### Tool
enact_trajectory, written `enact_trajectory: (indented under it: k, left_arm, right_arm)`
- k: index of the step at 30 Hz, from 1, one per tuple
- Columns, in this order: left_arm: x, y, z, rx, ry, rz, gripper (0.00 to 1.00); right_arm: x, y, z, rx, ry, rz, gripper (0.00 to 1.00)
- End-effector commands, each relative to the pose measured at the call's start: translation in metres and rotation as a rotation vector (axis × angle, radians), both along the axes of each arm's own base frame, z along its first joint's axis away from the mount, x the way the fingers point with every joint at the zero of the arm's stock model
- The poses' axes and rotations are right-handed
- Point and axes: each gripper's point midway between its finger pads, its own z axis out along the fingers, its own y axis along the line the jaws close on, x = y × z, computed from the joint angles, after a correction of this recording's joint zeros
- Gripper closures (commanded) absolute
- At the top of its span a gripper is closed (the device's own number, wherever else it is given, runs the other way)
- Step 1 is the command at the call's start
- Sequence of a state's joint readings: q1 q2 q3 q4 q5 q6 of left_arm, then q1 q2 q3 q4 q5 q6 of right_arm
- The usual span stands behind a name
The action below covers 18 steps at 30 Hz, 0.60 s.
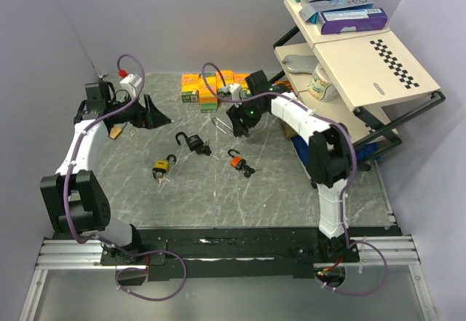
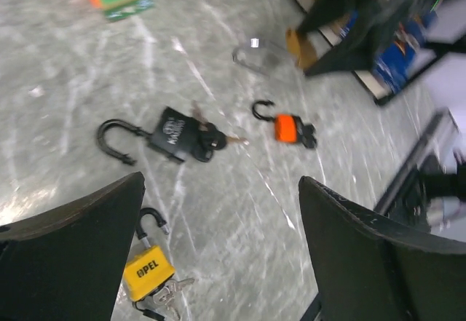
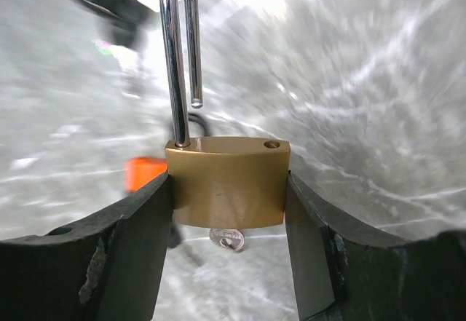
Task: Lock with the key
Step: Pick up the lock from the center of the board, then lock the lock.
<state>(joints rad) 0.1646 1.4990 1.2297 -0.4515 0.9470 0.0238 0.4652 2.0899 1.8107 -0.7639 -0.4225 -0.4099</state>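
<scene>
My right gripper (image 1: 238, 119) is shut on a brass padlock (image 3: 227, 179), held by its sides above the table. Its silver shackle (image 3: 178, 52) is open, and a key (image 3: 227, 239) sticks out of its underside. My left gripper (image 1: 151, 113) is open and empty at the far left, above the table (image 2: 240, 212). Three more open padlocks with keys lie on the marble top: black (image 1: 193, 143), yellow (image 1: 162, 168) and orange (image 1: 237, 162). The left wrist view shows the black one (image 2: 175, 135), the orange one (image 2: 286, 127) and the yellow one (image 2: 148, 270).
Orange and green boxes (image 1: 211, 88) stand at the back of the table. A tilted shelf rack (image 1: 378, 66) with boxes on top (image 1: 338, 1) and a jar (image 1: 320, 82) stands at the right, close to the right arm.
</scene>
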Motion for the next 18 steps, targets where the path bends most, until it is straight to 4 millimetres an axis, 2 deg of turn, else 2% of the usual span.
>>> enact_trajectory:
  k: [1, 4, 5, 6, 8, 9, 13, 18]
  left_arm:
    - [-0.026, -0.029, 0.026, -0.012, -0.182, -0.241, 0.07]
    - [-0.046, -0.051, 0.039, 0.03, -0.327, -0.379, 0.06]
    - [-0.053, -0.057, 0.04, 0.03, -0.346, -0.414, 0.07]
    - [-0.062, -0.066, 0.044, 0.036, -0.386, -0.457, 0.08]
    - [-0.069, -0.073, 0.048, 0.055, -0.448, -0.501, 0.1]
    - [-0.077, -0.084, 0.05, 0.051, -0.465, -0.54, 0.11]
    - [-0.1, -0.102, 0.046, 0.101, -0.526, -0.675, 0.12]
    - [-0.121, -0.114, 0.039, 0.078, -0.486, -0.777, 0.2]
  right_arm:
    - [-0.023, 0.034, 0.126, 0.269, -0.14, 0.158, 1.0]
    - [-0.059, 0.046, 0.15, 0.37, -0.068, 0.263, 1.0]
    - [-0.075, 0.048, 0.155, 0.402, -0.017, 0.297, 1.0]
    - [-0.085, 0.051, 0.159, 0.417, -0.004, 0.33, 1.0]
    - [-0.105, 0.051, 0.165, 0.422, 0.034, 0.367, 1.0]
    - [-0.116, 0.056, 0.166, 0.425, 0.038, 0.411, 1.0]
    - [-0.146, 0.059, 0.174, 0.45, 0.057, 0.474, 1.0]
    - [-0.165, 0.06, 0.176, 0.466, 0.067, 0.521, 1.0]
